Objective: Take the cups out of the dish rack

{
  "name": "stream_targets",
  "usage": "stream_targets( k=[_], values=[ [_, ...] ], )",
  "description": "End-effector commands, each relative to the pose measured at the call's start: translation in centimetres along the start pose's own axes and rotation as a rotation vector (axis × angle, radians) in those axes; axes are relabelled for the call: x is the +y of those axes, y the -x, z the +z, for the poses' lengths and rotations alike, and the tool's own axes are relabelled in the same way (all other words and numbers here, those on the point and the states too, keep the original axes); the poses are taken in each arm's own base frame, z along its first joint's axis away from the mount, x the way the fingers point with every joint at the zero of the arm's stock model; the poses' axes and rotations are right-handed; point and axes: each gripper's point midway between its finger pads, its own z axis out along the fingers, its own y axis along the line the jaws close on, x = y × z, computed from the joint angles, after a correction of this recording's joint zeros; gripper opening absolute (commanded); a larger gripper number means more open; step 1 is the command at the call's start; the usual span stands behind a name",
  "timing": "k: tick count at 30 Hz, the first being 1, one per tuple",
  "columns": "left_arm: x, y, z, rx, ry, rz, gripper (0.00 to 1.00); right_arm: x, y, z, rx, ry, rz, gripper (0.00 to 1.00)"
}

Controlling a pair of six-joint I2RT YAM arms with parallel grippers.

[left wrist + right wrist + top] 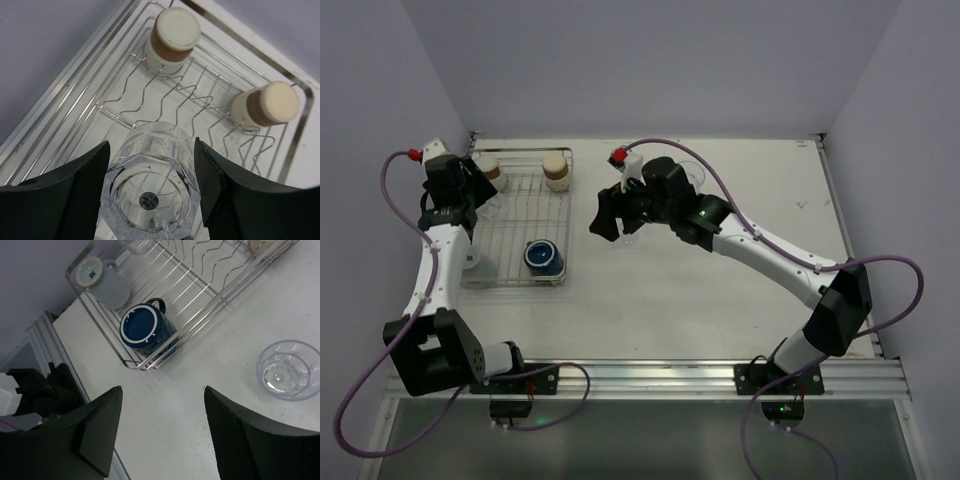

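The silver wire dish rack [516, 222] lies at the table's left. A clear ridged tumbler [150, 190] stands upside down between my left gripper's [151, 145] fingers, and the gripper [470, 195] is shut on it over the rack's [125, 105] left side. Two tan cups with cream bases [172, 35] [267, 105] sit at the rack's far end [488, 170] [556, 170]. A navy mug [543, 257] [145, 329] and a pale blue cup [102, 280] rest at its near end. My right gripper [603, 215] [162, 390] hangs open over bare table, right of the rack [200, 290].
Two clear cups stand on the white table [720, 290], outside the rack and beside my right gripper. Purple cables loop off both arms. Grey walls close the table in on three sides.
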Motion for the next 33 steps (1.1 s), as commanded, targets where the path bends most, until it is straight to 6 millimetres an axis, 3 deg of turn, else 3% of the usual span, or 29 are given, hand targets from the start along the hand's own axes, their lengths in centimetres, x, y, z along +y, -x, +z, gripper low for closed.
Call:
stream_targets(
  k=[1, 6, 9, 10, 13, 16, 18, 19, 23, 30, 33],
  values=[
    [-2.3, 1.4, -2.4, -0.071, -0.152, -0.07, 0.2, 3.6, 4.7, -2.6, -0.19, 0.121, 0.05, 0.72],
    [-5.4, 2.8, -7.2, -0.12, -0.366, -0.11, 0.19, 6.5, 6.1, -3.2, -0.286, 0.296, 0.159, 0.84],
    [-8.2, 2.4, -10.6, -0.104, -0.567, -0.136, 0.19, 7.6, 6.6, -3.5, -0.337, 0.376, 0.203, 0.88],
    [-9.7, 2.7, -12.8, -0.121, -0.686, -0.13, 0.19, 7.7, 6.6, -3.4, -0.342, 0.387, 0.222, 0.88],
    [-12.3, 1.8, -16.0, -0.104, -0.904, -0.167, 0.18, 7.2, 6.8, -3.3, -0.375, 0.374, 0.229, 0.88],
    [-14.1, 0.8, -19.5, -0.096, -1.095, -0.18, 0.18, 6.6, 7.0, -4.0, -0.407, 0.36, 0.187, 0.91],
    [-14.6, -0.5, -20.5, -0.048, -1.166, -0.23, 0.18, 6.6, 6.8, -3.8, -0.389, 0.371, 0.18, 0.91],
    [-15.1, -0.1, -22.0, -0.08, -1.235, -0.216, 0.18, 6.6, 6.5, -3.7, -0.38, 0.375, 0.18, 0.91],
    [-15.7, -1.2, -23.9, -0.051, -1.331, -0.265, 0.16, 6.3, 5.9, -3.5, -0.4, 0.385, 0.216, 0.91],
    [-15.9, -2.9, -26.0, -0.037, -1.452, -0.302, 0.16, 6.1, 6.5, -4.6, -0.454, 0.366, 0.226, 0.89],
    [-16.4, -3.2, -27.1, -0.034, -1.496, -0.302, 0.16, 7.3, 6.7, -4.9, -0.435, 0.435, 0.196, 0.86]
  ],
)
